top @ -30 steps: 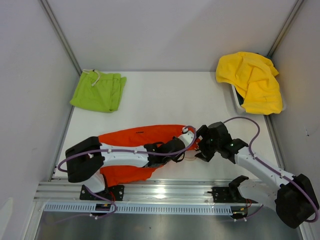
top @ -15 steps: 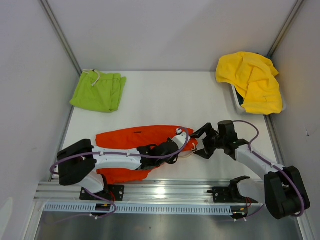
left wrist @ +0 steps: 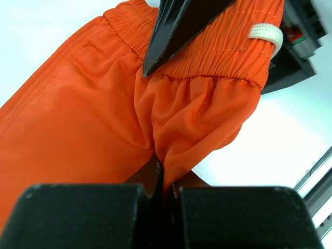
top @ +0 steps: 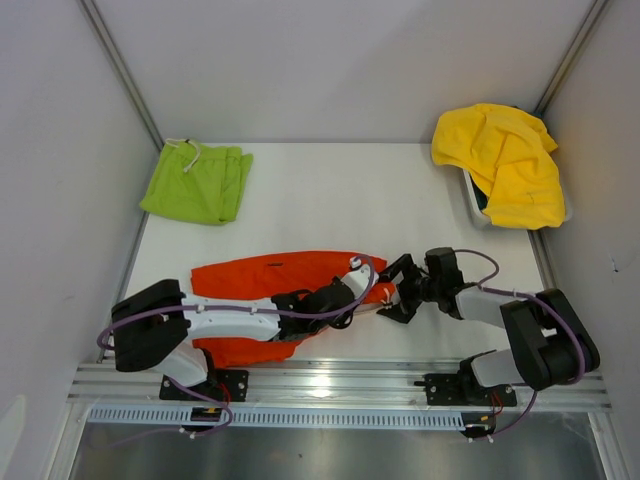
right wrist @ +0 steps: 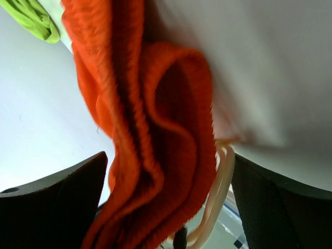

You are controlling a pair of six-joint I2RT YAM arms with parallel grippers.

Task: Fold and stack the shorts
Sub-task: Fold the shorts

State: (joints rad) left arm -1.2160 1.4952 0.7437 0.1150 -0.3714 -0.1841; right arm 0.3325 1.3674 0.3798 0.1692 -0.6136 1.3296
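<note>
The orange-red shorts [top: 260, 285] lie spread along the table's near side, waist to the right. My left gripper [top: 352, 300] is shut on a fold of their cloth just below the elastic waistband [left wrist: 163, 179]. My right gripper [top: 390, 292] is open with its jaws wide on either side of the bunched waistband [right wrist: 168, 161]. The white drawstring [right wrist: 220, 197] loops beside the right finger and also shows in the left wrist view [left wrist: 267, 36]. The lime-green shorts [top: 197, 182] lie folded at the back left corner, and a corner of them shows in the right wrist view [right wrist: 31, 18].
A yellow cloth [top: 505, 160] drapes over a white bin [top: 478, 212] at the back right. Grey walls close in both sides and the back. A metal rail [top: 320, 385] runs along the near edge.
My right arm has dropped low and reached left, bringing its open jaws around the waistband. The left arm and the orange-red shorts have shifted slightly left.
</note>
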